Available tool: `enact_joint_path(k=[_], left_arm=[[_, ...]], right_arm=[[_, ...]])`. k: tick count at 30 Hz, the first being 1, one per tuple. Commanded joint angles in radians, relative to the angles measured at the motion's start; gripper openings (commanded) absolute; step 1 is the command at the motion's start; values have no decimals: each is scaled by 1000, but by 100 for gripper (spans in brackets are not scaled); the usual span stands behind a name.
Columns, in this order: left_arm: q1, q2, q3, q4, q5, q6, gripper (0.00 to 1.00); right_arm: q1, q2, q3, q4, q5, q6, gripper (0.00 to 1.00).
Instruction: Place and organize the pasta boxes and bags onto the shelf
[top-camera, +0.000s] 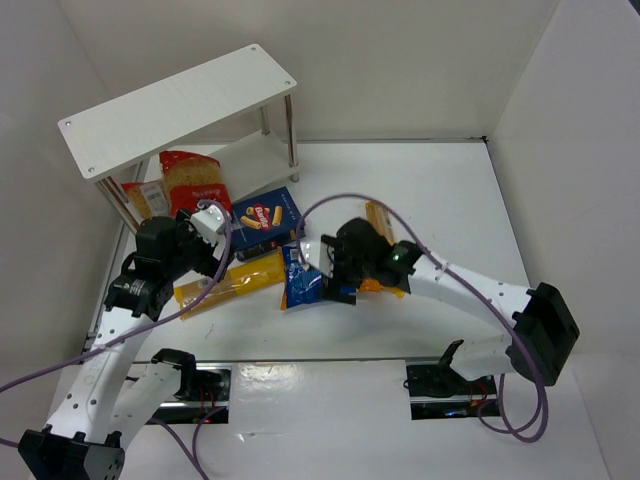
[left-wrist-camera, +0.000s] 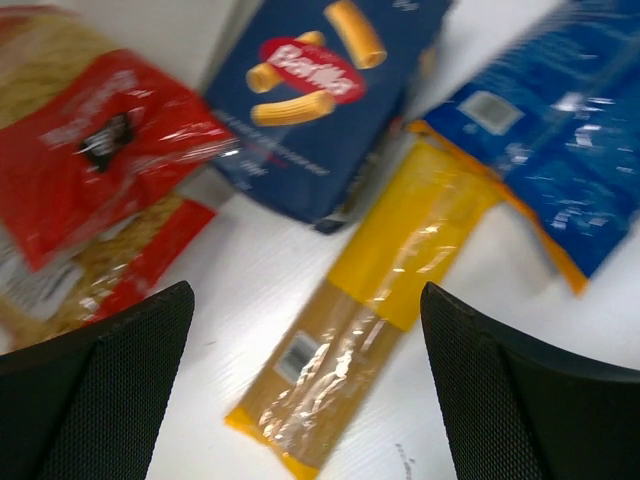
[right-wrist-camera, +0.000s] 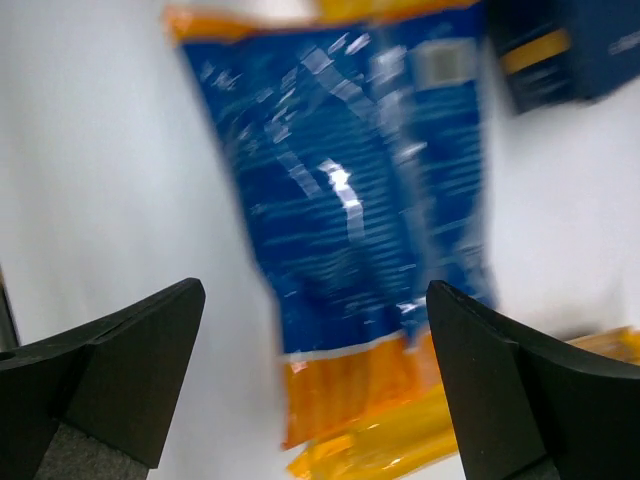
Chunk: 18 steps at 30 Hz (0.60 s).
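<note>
The white shelf stands at the back left. A red-and-clear bag leans at its lower tier. In front of it on the table lie the dark-blue pasta box, a long yellow bag and a blue bag with an orange end. My left gripper hangs open above the long yellow bag's near end. My right gripper is open over the blue bag's orange end, holding nothing. A second yellow bag lies partly under the right arm.
White walls close the table at the back and on both sides. Another small red-and-white pack sits under the shelf's left end. Purple cables loop above the packs. The arm bases stand at the near edge.
</note>
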Motion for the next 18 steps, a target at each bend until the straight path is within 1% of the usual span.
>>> enact_joint_path(k=[1,3,5,7,11,18], left_arm=[[-1,-11,-11,85,-217,-25,99],[-1,-20,-20,99,-262,-36,99],[-1,-20,-20,99,-271,-36,99],[-1,-20,-20,99,-280,-36,99],[-1,-20,-29,108,-280,-36,99],[-1,-11,-38,108,-308,-27,99]], right_arm=[[91,-123,-132,67,238,0,100],[120,-181,-179,90,284,-14,100],[146,-206,-231,100,342,-34,100],[155,-215,-274,126,410,-34,100],[155,-216,-361,222,490,-108,100],[155,-82,-403,353,542,-169,100]])
